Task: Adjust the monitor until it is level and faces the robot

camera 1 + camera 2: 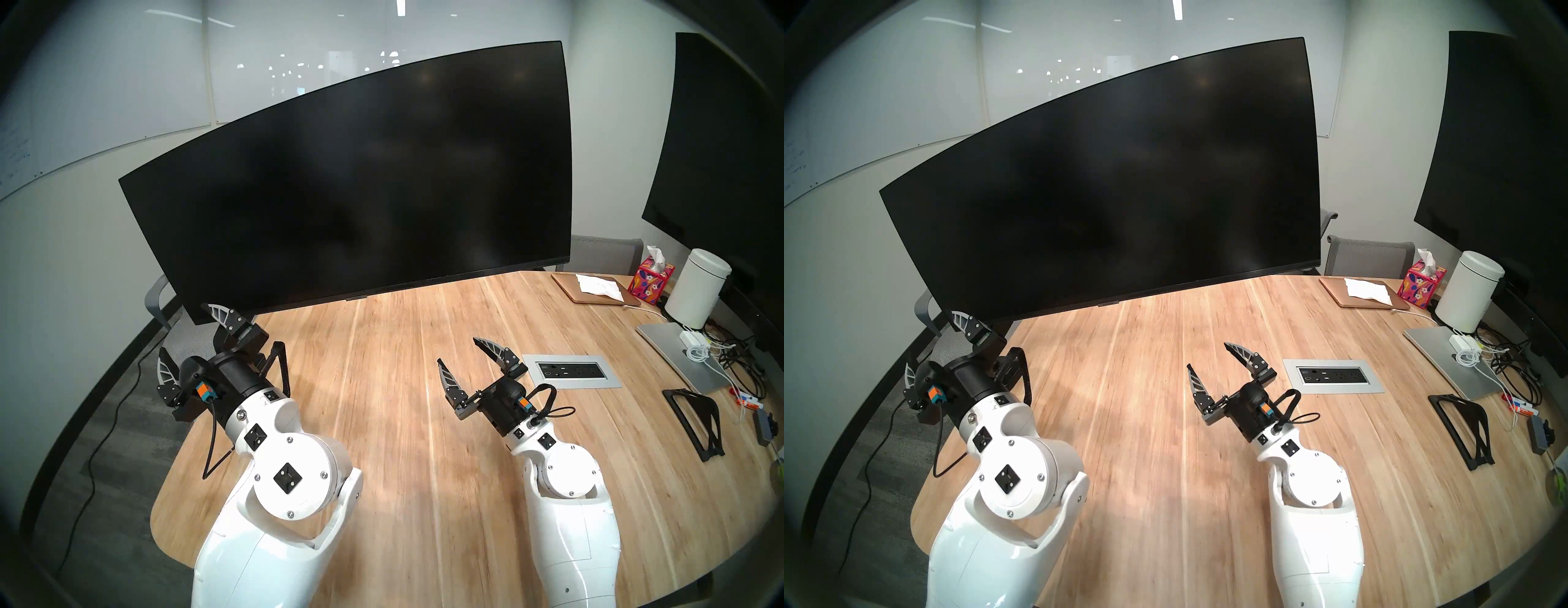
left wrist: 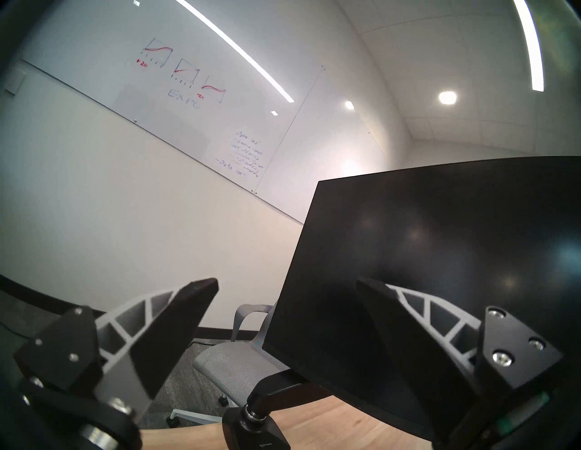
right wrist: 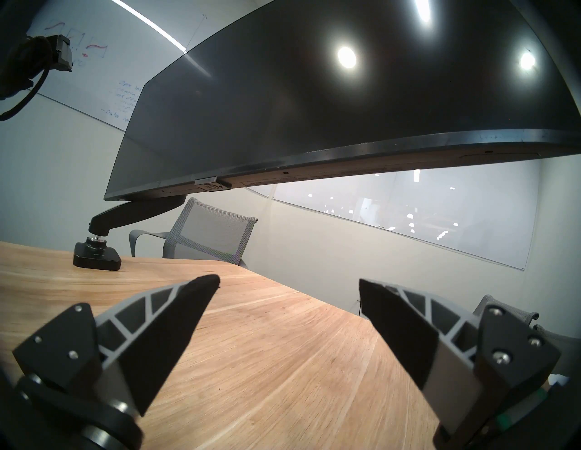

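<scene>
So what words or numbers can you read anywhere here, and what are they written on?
"+20" in red: whiteboard, beside a small graph.
"EXPO" in blue: same whiteboard, under the graphs.
"Data" in blue: starts the last line of the handwritten list; the lines above are too blurred.
Print on the monitor arm's base: too small.

Small meeting room with pale walls and a light wooden table [image 1: 403,382].

Glass whiteboards [image 2: 188,103] line the walls, one carrying red and blue marker sketches and handwriting; ceiling strip lights [image 2: 531,44] and round downlights [image 2: 447,97] glow overhead. Grey mesh chairs [image 3: 204,235] stand around the table on dark grey carpet [image 1: 97,424], with a black baseboard along the wall foot. A large flat black screen [image 1: 721,161] hangs on the right-hand wall. A silver power outlet panel [image 1: 570,370] is set into the tabletop.
</scene>
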Robot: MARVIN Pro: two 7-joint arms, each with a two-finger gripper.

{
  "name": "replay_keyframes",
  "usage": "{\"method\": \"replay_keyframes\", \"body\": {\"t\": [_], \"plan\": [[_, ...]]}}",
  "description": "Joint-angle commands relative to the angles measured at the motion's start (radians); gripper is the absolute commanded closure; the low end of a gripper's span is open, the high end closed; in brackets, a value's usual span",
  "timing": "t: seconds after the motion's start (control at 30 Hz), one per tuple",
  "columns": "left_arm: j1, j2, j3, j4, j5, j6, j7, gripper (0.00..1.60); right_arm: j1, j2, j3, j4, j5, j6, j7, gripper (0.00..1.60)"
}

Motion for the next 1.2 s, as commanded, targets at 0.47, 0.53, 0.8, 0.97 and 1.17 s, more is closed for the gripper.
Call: {"method": "replay_keyframes", "body": {"t": [0.47,0.53,0.8,0.97,1.17], "plan": [[-0.063,0.005,0.055,0.02,0.118,0.06,0.161,0.0,0.006,-0.001,0.001,-0.017,0.004,-0.001,0.0,0.0],[-0.066,0.004,0.058,0.024,0.123,0.058,0.17,0.0,0.006,-0.001,0.001,-0.017,0.004,-0.001,0.0,0.0],[-0.06,0.083,-0.072,0.147,0.008,0.0,0.195,0.0,0.008,0.0,0.0,-0.009,0.002,-0.003,-0.001,0.0],[-0.095,0.113,-0.141,0.253,-0.058,-0.028,0.183,0.0,0.009,0.0,0.0,-0.008,0.002,-0.003,-0.001,0.0],[-0.177,0.151,-0.224,0.37,-0.167,-0.075,0.154,0.0,0.009,0.0,0.0,-0.009,0.002,-0.004,-0.001,0.0]]}}
